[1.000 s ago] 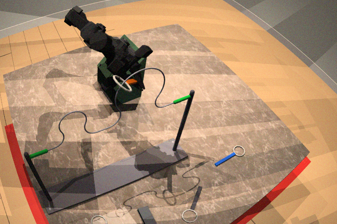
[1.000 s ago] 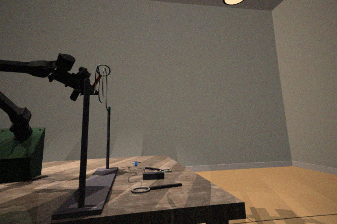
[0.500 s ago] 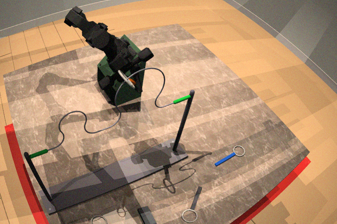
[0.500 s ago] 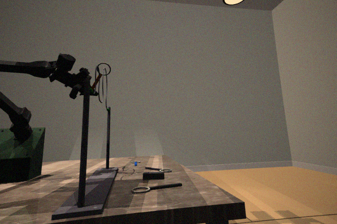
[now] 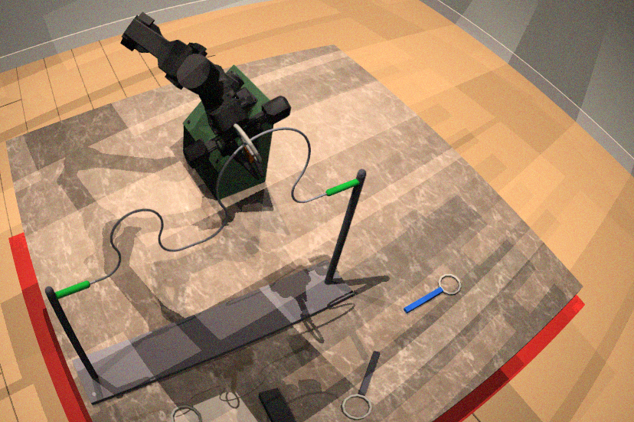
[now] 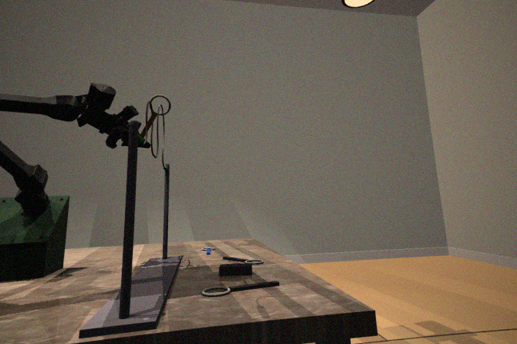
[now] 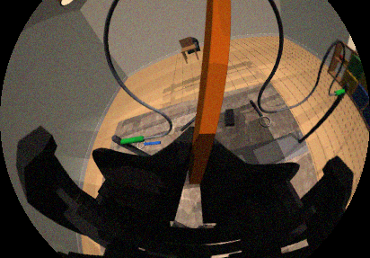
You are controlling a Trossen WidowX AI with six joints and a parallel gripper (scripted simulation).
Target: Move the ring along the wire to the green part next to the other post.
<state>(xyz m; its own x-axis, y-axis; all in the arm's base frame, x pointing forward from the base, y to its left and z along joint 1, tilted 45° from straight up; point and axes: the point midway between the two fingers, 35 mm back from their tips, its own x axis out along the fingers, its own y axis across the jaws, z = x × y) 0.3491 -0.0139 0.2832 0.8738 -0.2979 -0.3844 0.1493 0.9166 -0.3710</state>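
My gripper [image 6: 144, 142] [image 7: 196, 130] is shut on the orange handle [image 5: 248, 155] [image 6: 148, 125] [image 7: 215, 65]. The handle slants up from the fingers to the pale ring [image 6: 160, 95], which is seen narrow in the top view. The ring is around the grey wire [image 5: 309, 150] [image 7: 106, 47], near the top left of its tall right-hand arch. Whether they touch cannot be told. One green part [image 5: 342, 187] [image 7: 132, 139] is at the right post [image 5: 345, 227]. The other green part [image 5: 73, 289] [image 7: 339, 92] is at the left post [image 5: 71, 332]. Most of the ring is out of the wrist view.
The posts stand on a long grey base plate [image 5: 153, 350]. A blue-handled ring [image 5: 423, 299] [image 6: 208, 251] [image 7: 153, 143], dark-handled rings and a black block [image 5: 276, 404] [image 6: 235, 269] [image 7: 230, 117] lie on the table beyond the plate from the arm's base. Another wire bend [image 5: 162, 232] lies left of the ring.
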